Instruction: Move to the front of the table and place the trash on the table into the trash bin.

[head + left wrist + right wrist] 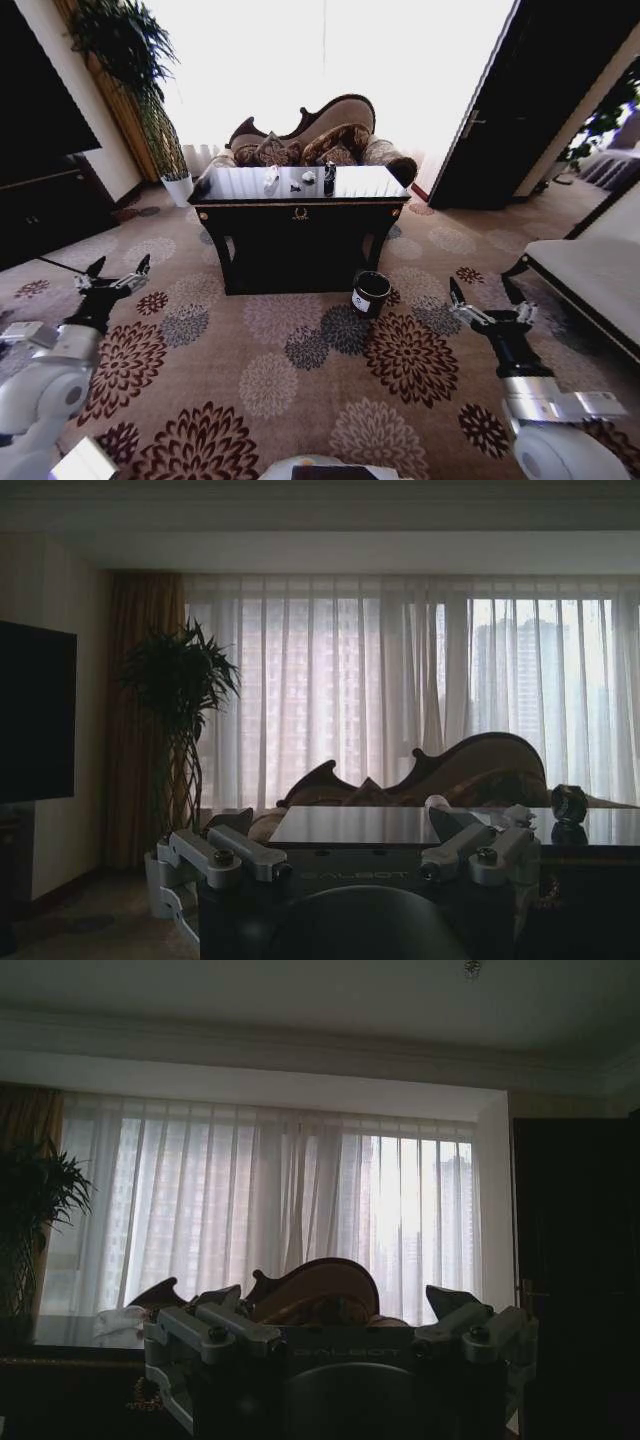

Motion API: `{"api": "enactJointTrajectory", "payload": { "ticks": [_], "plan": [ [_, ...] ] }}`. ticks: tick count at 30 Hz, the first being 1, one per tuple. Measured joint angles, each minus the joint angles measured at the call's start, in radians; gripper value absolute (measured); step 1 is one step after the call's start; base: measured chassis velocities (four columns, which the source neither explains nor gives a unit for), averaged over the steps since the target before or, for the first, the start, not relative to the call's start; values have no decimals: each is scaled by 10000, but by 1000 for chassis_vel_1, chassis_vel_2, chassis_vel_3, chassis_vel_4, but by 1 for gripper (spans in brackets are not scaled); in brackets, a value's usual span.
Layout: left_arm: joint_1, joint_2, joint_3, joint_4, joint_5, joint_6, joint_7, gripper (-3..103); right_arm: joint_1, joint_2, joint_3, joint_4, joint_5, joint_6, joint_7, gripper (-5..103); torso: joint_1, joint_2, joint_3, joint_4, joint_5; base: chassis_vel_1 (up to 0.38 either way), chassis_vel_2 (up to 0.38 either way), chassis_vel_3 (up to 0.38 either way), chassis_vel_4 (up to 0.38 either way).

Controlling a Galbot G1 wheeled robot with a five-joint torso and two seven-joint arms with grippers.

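Note:
The table (pixel 300 215) stands ahead across the carpet, its glossy top (pixel 355 825) also showing in the left wrist view. The trash lies on it: a clear bottle (pixel 271 180), a white paper wad (pixel 308 177) and a dark can (pixel 329 177); the can (pixel 568 803) appears again in the left wrist view. The trash bin (pixel 371 293), a black bucket with a white label, sits on the floor by the table's front right leg. My left gripper (pixel 121 266) and right gripper (pixel 482 291) hover low over the carpet, both open and empty, well short of the table.
A curved sofa (pixel 310 140) stands behind the table against the bright curtained window. A plant in a white pot (pixel 178 188) is at the table's left, a dark cabinet (pixel 40 200) farther left. A white bench (pixel 590 270) lines the right. Open patterned carpet (pixel 300 370) lies ahead.

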Motion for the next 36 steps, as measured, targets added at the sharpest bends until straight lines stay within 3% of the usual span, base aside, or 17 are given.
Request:
{"api": "enactJointTrajectory", "payload": {
  "ticks": [25, 36],
  "plan": [
    [104, -130, -74, -96, -17, -20, 11, 99, -113, 87, 16, 84, -47, 29, -143, 100, -2, 0, -1, 0, 0, -5, 3, 5, -3],
    [191, -165, -139, -113, -43, -68, 23, 99, -185, 171, 32, 171, -74, 39, -149, 100, 1, 0, 1, 2, 2, -184, 199, 186, -187]
  ]
}}
